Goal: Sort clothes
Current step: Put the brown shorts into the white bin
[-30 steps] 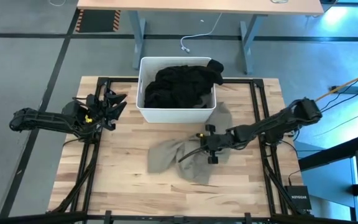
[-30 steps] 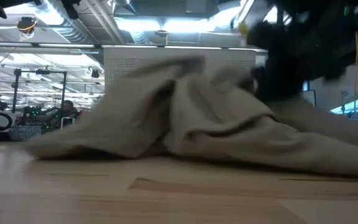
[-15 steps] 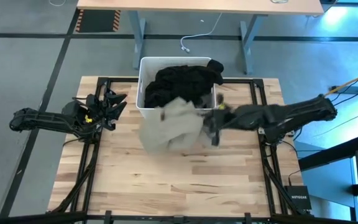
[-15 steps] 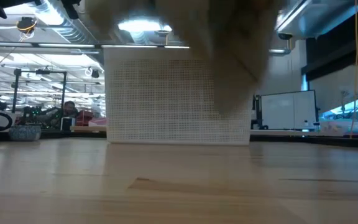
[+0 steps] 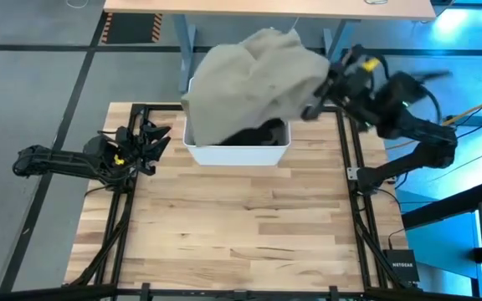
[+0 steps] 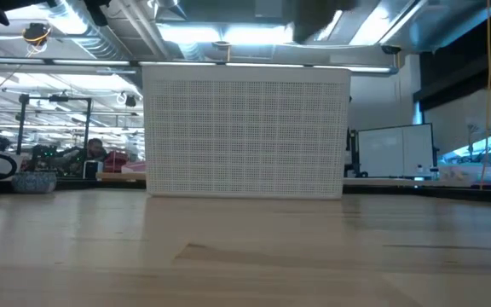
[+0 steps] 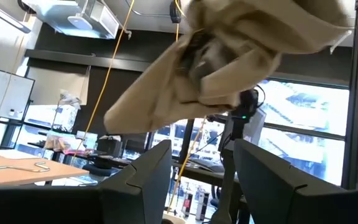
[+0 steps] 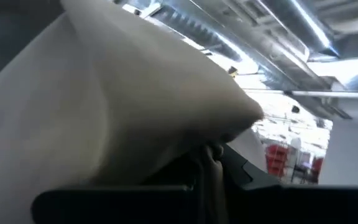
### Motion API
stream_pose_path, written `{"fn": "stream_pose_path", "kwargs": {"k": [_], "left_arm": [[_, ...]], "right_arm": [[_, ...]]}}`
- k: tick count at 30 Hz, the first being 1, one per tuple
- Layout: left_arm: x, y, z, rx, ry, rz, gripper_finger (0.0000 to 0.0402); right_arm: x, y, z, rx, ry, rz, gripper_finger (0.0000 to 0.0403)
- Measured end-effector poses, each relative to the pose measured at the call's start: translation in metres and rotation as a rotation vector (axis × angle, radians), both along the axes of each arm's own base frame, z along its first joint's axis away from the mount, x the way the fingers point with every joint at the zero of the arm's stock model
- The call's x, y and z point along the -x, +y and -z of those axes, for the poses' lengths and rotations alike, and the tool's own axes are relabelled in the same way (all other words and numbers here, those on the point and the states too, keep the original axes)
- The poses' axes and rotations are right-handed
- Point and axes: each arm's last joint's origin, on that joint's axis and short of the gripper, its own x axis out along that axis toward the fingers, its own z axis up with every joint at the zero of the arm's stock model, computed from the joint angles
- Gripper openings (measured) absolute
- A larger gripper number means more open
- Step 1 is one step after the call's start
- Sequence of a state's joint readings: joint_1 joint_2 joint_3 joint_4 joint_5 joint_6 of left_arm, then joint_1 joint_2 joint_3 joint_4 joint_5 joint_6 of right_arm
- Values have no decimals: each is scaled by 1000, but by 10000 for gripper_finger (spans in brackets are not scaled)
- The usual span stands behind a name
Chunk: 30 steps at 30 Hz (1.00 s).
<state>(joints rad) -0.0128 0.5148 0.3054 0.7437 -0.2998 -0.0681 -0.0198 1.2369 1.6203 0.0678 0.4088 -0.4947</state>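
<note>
- While the left gripper [image 5: 145, 144] waits low over the table's left side, near the rail, it holds nothing; its fingers look spread a little, though the high view is too small to be sure, so I cannot tell its opening for certain.
- Ahead of that waiting claw, to its right, stands the white tub [image 5: 237, 150] with a black garment [image 5: 253, 134] heaped in it.
- Above the tub, the khaki-beige garment [image 5: 253, 77] hangs in the air, billowed wide, covering most of the tub's opening and spilling past its back rim.
- At the cloth's right edge, the right gripper [image 5: 323, 99] is raised high and has a bunched corner pinched; its fingers appear closed down on the fabric, and the right wrist view is filled with beige cloth [image 8: 104, 112] just ahead of the claw.
- Judging by the way it balloons and folds, the garment is light, limp and not fragile; it will drape and swing, and trail below the claw.
- A pinch on a gathered fold or hem, as now, should hold well; the weave seems unlikely to slip, but a loose end could catch on the tub's rim.
- From the left wrist view, the same cloth [image 7: 241, 56] shows hanging well ahead of and above the left claw.
</note>
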Motion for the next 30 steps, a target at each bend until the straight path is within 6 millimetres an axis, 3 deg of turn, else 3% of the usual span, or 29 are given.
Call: {"fn": "stream_pose_path", "kwargs": {"k": [2,5,12,19,23,30], "left_arm": [[0,0,0,1,0,1,170],[0,0,0,-2,1,-1,170],[0,0,0,-7,3,-4,170],[0,0,0,-7,4,-5,170],[0,0,0,-13,5,-8,170],[0,0,0,-12,5,-8,170]], "right_arm": [[-9,-17,6,-38,5,-5,22],[-33,-41,32,-132,99,-25,25],[-93,-79,126,-287,559,61,24],[-106,-118,214,-427,915,293,28],[-115,-125,256,-533,988,173,29],[-150,-122,328,-635,1046,-9,23]]}}
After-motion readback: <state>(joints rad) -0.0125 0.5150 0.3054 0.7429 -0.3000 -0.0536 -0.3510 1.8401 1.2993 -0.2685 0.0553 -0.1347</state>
